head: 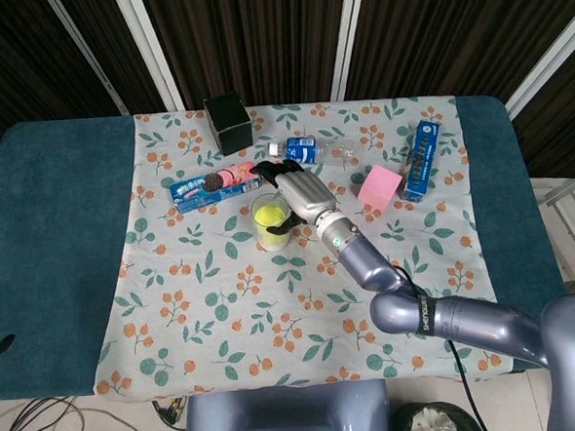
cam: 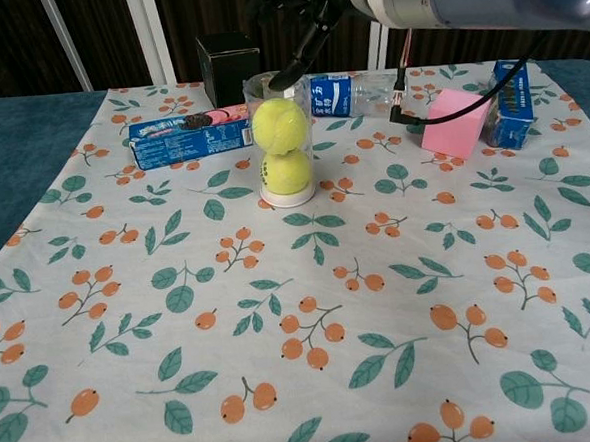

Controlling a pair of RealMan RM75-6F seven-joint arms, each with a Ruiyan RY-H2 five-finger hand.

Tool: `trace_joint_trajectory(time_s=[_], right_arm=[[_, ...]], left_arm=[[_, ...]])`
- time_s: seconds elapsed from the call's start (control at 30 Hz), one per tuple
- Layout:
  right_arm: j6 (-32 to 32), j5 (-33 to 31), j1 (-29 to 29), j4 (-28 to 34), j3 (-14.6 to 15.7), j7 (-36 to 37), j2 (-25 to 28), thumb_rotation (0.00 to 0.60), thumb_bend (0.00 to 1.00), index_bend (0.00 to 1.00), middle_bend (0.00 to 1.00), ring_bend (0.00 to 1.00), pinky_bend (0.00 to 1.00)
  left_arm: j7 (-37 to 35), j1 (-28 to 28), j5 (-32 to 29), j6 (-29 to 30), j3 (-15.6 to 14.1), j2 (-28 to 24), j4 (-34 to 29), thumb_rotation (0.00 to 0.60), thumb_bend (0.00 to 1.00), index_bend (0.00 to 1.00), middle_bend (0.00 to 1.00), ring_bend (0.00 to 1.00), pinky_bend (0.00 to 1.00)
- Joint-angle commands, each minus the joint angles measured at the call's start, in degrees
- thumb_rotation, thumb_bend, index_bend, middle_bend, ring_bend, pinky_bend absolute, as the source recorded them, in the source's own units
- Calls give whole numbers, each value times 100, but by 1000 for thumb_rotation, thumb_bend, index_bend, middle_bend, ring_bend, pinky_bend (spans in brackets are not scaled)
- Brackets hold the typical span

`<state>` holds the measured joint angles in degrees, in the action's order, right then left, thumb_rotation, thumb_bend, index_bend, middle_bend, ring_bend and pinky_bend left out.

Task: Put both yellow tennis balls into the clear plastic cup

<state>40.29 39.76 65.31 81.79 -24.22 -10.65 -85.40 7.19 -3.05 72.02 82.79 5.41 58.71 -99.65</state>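
Just below the spread, empty fingers point(cam: 300, 50) of the right hand point(head: 301, 190), both fuzzy yellow tennis balls point(cam: 280, 125) sit stacked inside the tall clear plastic cup point(cam: 284, 187), upright on the floral surface point(cam: 380, 306). Placement looks finished; next, the hand should lift straight clear without tipping the cup.

A robot test room, staged rather than lived in: a worktop point(head: 55, 239) padded in teal and spread with a leaf-and-berry print cloth point(head: 303, 302) stands before dark slatted wall panels point(head: 257, 32) with pale metal uprights. Loose cables point(head: 46, 421) trail on the floor (lower left), and sample goods, among them a biscuit pack point(head: 214, 185) and a water bottle point(head: 313, 148), lie scattered.
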Motion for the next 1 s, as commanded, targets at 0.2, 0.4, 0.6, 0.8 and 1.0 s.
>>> trace_joint_trajectory(time_s=[0.2,0.4,0.6,0.8,1.0], right_arm=[[1266,500,-740,1122,131,-185,932,600,242,138,106,122,0],[2303,1384,-1891,2162,661,15,1839,600,243,138,107,122,0],[3044,2644,-3066,2783,1617,335,2625,600,243,138,107,122,0],[4017,3980,-4096,2558,2585,8,2802,600,244,138,107,122,0],[4687,4435,-4789,2175,3006,-500,2680,600,243,138,107,122,0]], left_arm=[[62,0,-6,6,-9,13,-13,600,0,0,0,0,0],[180,-19,27,-3,-39,56,-35,600,0,0,0,0,0],[313,-24,59,34,-58,111,-44,600,0,0,0,0,0],[380,-38,74,40,-63,164,-20,600,0,0,0,0,0],[430,-59,134,11,-101,214,14,600,0,0,0,0,0]])
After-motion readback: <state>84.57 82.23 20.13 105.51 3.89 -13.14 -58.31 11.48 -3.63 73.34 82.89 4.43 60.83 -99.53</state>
